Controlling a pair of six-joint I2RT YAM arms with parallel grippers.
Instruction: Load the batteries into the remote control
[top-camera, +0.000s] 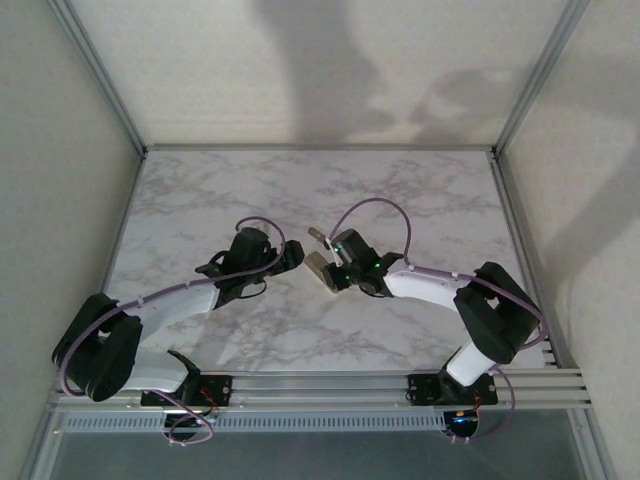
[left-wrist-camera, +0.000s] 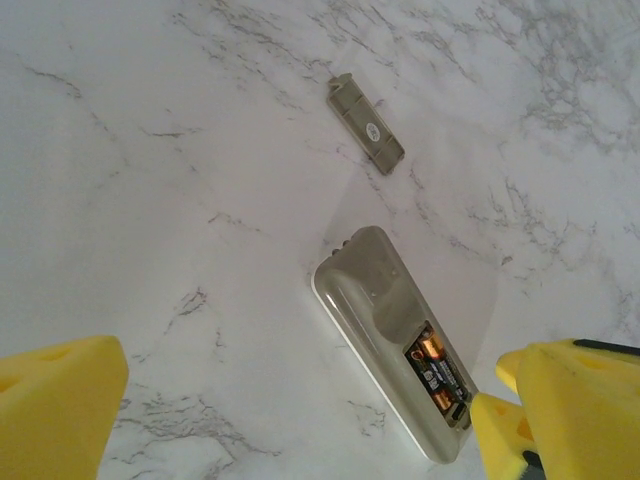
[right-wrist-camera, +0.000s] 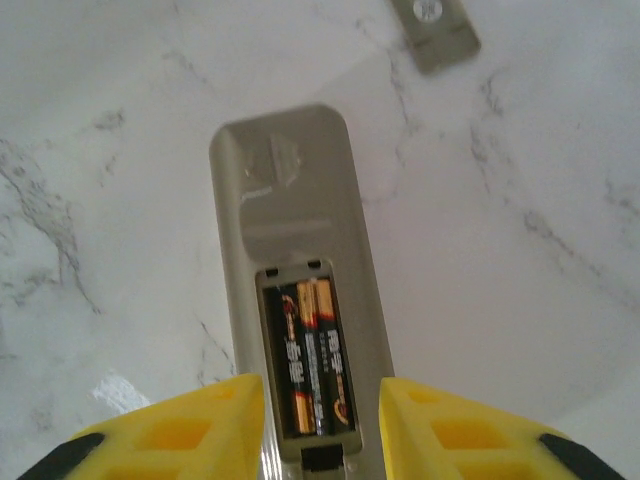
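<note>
**Remote, back up, bay open, two cells seated**

- Remote (right-wrist-camera: 290, 200): lies back-up on the table (top-camera: 400, 190), at mid-table between the two grippers. The tan rear shell faces the cameras and the battery bay at one end is uncovered. It is also seen from above (top-camera: 320, 272) and from the left wrist (left-wrist-camera: 385, 320).
- Batteries (right-wrist-camera: 310, 355): two dark cells with copper-orange ends, side by side, lengthwise inside the bay (left-wrist-camera: 437, 372).
- Cover (left-wrist-camera: 367, 123): a small grey-tan lid lying flat on the table, apart from the remote, beyond its closed end (top-camera: 317, 237).
- Left gripper (left-wrist-camera: 300, 400): jaws wide open and holding nothing. Its yellow fingers (left-wrist-camera: 60, 400) stand well to either side above the table, with the remote's bay end near the right-hand one.
- Right gripper (right-wrist-camera: 320, 440): jaws part open. Its yellow fingers (right-wrist-camera: 180, 430) stand over the bay end of the remote, one to each side of the cells. Whether they touch the shell cannot be told.
- Table: white marble pattern, walled on three sides.
</note>
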